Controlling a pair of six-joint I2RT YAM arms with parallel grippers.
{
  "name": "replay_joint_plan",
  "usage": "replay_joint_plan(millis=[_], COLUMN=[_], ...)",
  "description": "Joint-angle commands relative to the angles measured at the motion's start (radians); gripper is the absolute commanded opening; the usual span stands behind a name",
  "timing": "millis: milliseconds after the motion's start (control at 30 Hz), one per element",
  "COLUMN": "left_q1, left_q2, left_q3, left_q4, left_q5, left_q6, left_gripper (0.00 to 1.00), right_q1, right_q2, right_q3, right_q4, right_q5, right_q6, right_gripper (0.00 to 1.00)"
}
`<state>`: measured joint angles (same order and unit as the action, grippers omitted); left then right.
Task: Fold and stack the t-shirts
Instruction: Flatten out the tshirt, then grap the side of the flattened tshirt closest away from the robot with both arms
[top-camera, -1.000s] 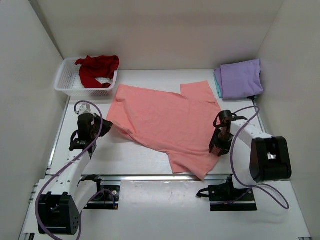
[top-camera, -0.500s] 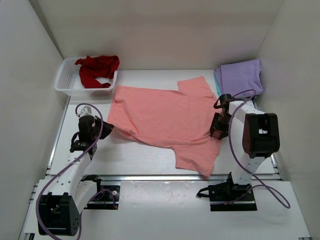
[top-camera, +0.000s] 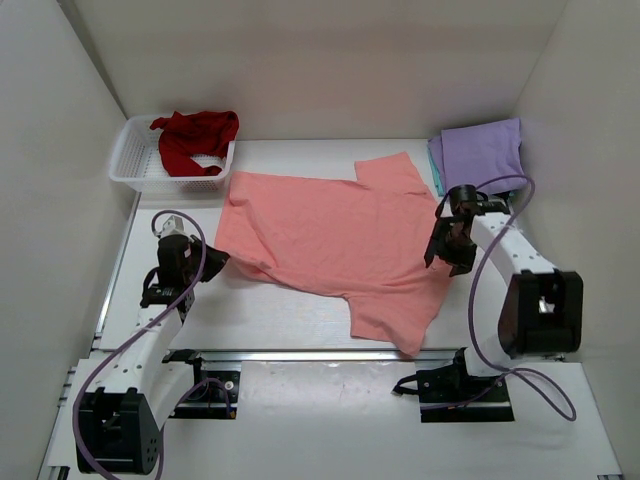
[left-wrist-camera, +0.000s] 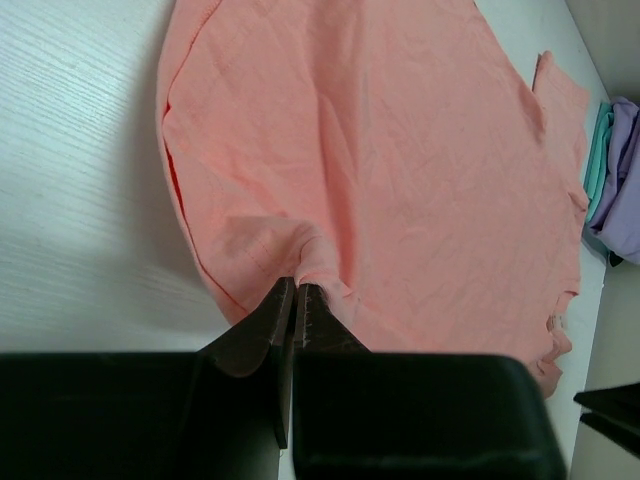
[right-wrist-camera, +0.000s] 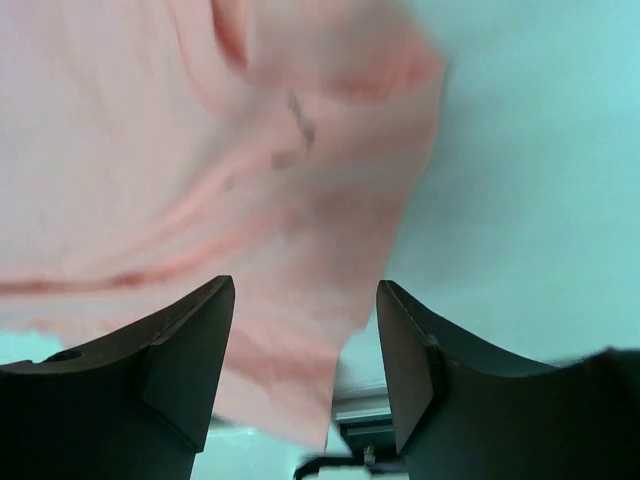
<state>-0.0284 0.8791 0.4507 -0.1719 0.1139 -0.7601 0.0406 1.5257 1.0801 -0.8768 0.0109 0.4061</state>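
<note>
A salmon-pink t-shirt (top-camera: 335, 240) lies spread, a little rumpled, across the middle of the table. My left gripper (top-camera: 212, 260) is shut on a pinch of its left edge; the left wrist view shows the cloth (left-wrist-camera: 400, 150) bunched between the closed tips (left-wrist-camera: 297, 287). My right gripper (top-camera: 443, 258) hovers over the shirt's right edge, open, with only the pink cloth (right-wrist-camera: 200, 150) below it and nothing between its fingers (right-wrist-camera: 305, 300). A dark red t-shirt (top-camera: 195, 135) hangs out of the basket. A folded lavender t-shirt (top-camera: 483, 155) lies on a teal one (top-camera: 436, 168) at the back right.
A white lattice basket (top-camera: 135, 160) stands at the back left corner. White walls close in the table on the left, back and right. A metal rail (top-camera: 300, 355) runs along the near edge in front of both arm bases.
My right gripper dragged the shirt's right side away from the near edge, then opened, let go of the cloth and drew off slightly to the right. The left gripper kept its hold.
</note>
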Motion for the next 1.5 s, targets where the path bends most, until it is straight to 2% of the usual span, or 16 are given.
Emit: replay_joint_plan(millis=[0, 167, 467, 533, 600, 667, 833, 1033, 1200, 1467], left_q1=[-0.007, -0.028, -0.071, -0.079, -0.079, -0.08, -0.076, -0.041, 0.007, 0.07], left_q2=[-0.023, -0.037, -0.04, -0.042, -0.049, -0.045, -0.045, -0.045, -0.035, 0.007], left_q3=[-0.006, -0.007, -0.009, -0.007, -0.014, -0.015, 0.017, 0.045, 0.063, 0.132], left_q4=[0.022, 0.005, -0.009, -0.009, -0.008, -0.003, -0.027, -0.117, -0.11, -0.117], left_q5=[0.017, 0.01, 0.007, 0.003, 0.003, 0.001, -0.006, -0.091, -0.141, -0.201], left_q6=[-0.008, 0.002, 0.01, 0.012, 0.008, 0.007, 0.033, 0.025, 0.033, 0.116], left_gripper=[0.0, 0.0, 0.0, 0.0, 0.0, 0.0, 0.0, 0.0, 0.0, 0.0], right_q1=[0.039, 0.108, 0.156, 0.157, 0.147, 0.133, 0.14, 0.088, -0.001, -0.031], right_q2=[-0.109, -0.263, -0.279, -0.282, -0.298, -0.318, -0.398, -0.49, -0.454, -0.366], right_q3=[-0.109, -0.281, -0.522, -0.558, -0.579, -0.582, -0.453, -0.356, -0.281, -0.191], right_q4=[-0.088, -0.058, 0.1, 0.124, 0.151, 0.15, 0.0, -0.137, -0.143, -0.137], right_q5=[-0.035, -0.097, -0.164, -0.173, -0.175, -0.175, -0.161, -0.2, -0.216, -0.207], right_q6=[0.092, 0.227, 0.367, 0.388, 0.39, 0.389, 0.369, 0.358, 0.268, 0.197], right_gripper=[0.56, 0.56, 0.51, 0.43, 0.12, 0.0, 0.0, 0.0, 0.0, 0.0])
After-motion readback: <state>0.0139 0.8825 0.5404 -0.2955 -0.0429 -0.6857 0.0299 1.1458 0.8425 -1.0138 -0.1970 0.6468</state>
